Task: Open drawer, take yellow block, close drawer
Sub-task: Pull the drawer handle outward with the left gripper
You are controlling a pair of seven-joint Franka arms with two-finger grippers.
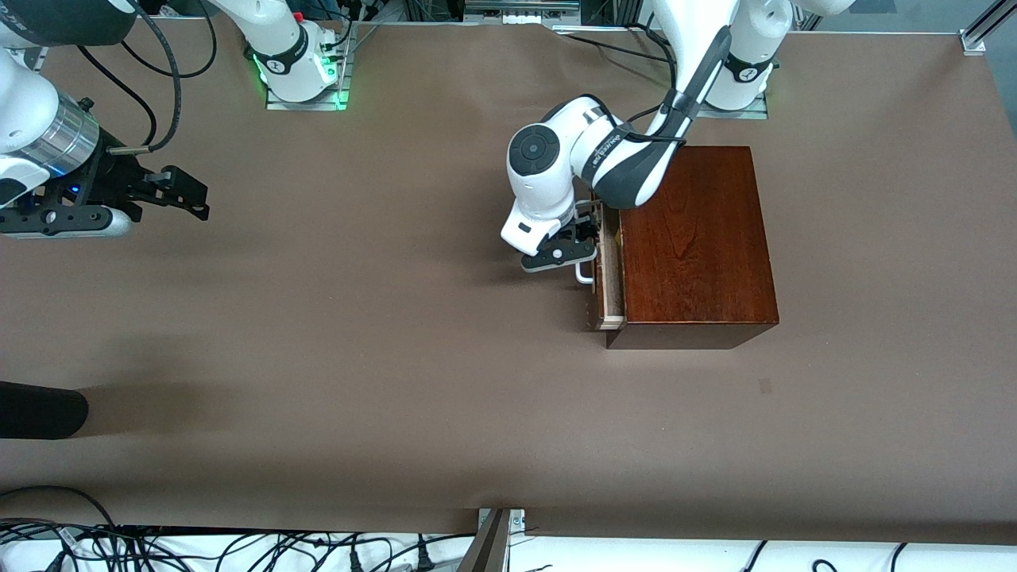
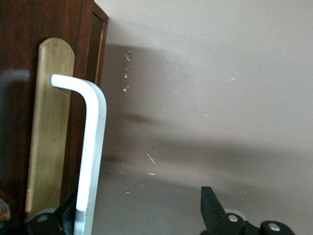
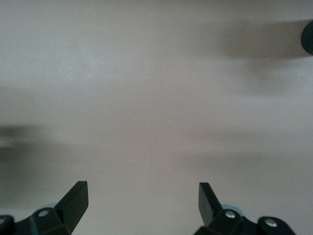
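The dark reddish-brown wooden box point(image 1: 691, 238) stands toward the left arm's end of the table. Its drawer point(image 1: 610, 274) is pulled out a little, and a thin strip of pale wood shows. My left gripper point(image 1: 584, 250) is open at the drawer's front, straddling the white bar handle point(image 1: 585, 274). In the left wrist view the handle point(image 2: 90, 147) lies just inside one finger point(image 2: 63, 215) of the left gripper point(image 2: 137, 198), with the other finger point(image 2: 210, 205) well apart. My right gripper point(image 1: 187, 195) is open and empty, waiting over the right arm's end of the table, and its wrist view point(image 3: 142, 185) shows bare table. The yellow block is hidden.
A black rounded object point(image 1: 40, 409) juts in over the table edge at the right arm's end, nearer the front camera, and also shows in the right wrist view point(image 3: 308, 36). Cables lie along the table's front edge point(image 1: 238, 548). Brown table point(image 1: 357, 334) spreads between the arms.
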